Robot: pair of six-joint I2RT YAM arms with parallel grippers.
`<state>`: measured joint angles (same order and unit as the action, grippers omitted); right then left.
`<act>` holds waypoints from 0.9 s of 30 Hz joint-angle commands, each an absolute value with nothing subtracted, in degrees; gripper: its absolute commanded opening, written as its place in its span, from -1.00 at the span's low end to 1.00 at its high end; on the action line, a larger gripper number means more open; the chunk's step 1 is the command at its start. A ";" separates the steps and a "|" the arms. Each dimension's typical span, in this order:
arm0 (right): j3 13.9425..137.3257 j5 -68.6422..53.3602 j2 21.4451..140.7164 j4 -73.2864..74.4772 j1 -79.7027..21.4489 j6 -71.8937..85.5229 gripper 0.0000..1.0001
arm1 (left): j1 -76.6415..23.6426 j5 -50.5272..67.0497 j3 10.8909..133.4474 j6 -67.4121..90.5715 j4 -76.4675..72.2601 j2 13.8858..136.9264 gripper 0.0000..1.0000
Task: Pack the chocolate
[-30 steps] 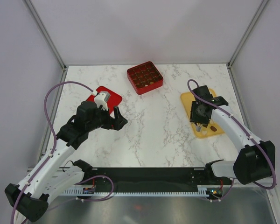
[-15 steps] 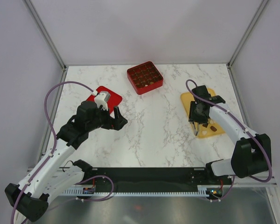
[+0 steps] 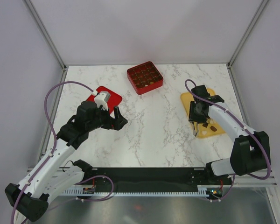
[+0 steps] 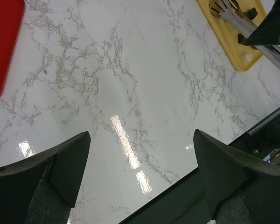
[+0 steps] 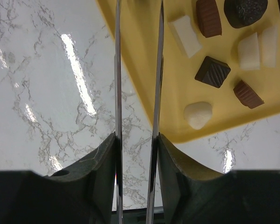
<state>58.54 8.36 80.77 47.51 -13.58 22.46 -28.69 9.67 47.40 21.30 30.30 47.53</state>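
Several small chocolate pieces lie on the yellow tray (image 5: 177,88): a dark ridged square (image 5: 213,71), a brown one (image 5: 208,17), a white block (image 5: 185,36) and a cream lump (image 5: 198,114). My right gripper (image 5: 139,4) hangs over the tray's left edge, to the left of the pieces. Its two thin metal blades stand apart with nothing between them, and their tips run off the top of the right wrist view. From above, the right gripper (image 3: 195,132) points at the tray's near-left part. My left gripper (image 4: 141,135) is wide open over bare marble.
The red gridded box (image 3: 144,77) stands at the back centre, with dark pieces in its cells. A flat red lid (image 3: 113,95) lies partly under the left arm. The yellow tray (image 3: 186,100) sits on the right. The table's near edge shows behind the left fingers.
My right gripper has shifted slightly toward the tray's near-left edge. The left arm has not moved.
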 commanded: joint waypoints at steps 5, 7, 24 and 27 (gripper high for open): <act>62.75 7.82 79.28 48.16 -13.27 22.24 -0.22 | -28.48 10.11 47.81 19.60 29.18 47.11 0.99; 63.72 8.00 79.10 48.78 -13.27 22.24 -0.23 | -28.48 10.11 47.81 19.60 29.18 47.02 0.99; 86.11 5.18 90.33 50.19 -20.47 22.50 -0.28 | -28.48 8.26 48.43 19.07 29.18 45.88 0.99; 93.15 5.27 96.39 49.40 -24.51 22.94 -0.28 | -28.48 7.21 48.51 19.07 29.09 44.56 0.99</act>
<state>87.00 5.82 91.92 51.16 -21.12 22.57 -28.69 8.97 47.40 21.30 30.33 46.30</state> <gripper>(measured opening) 0.394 0.993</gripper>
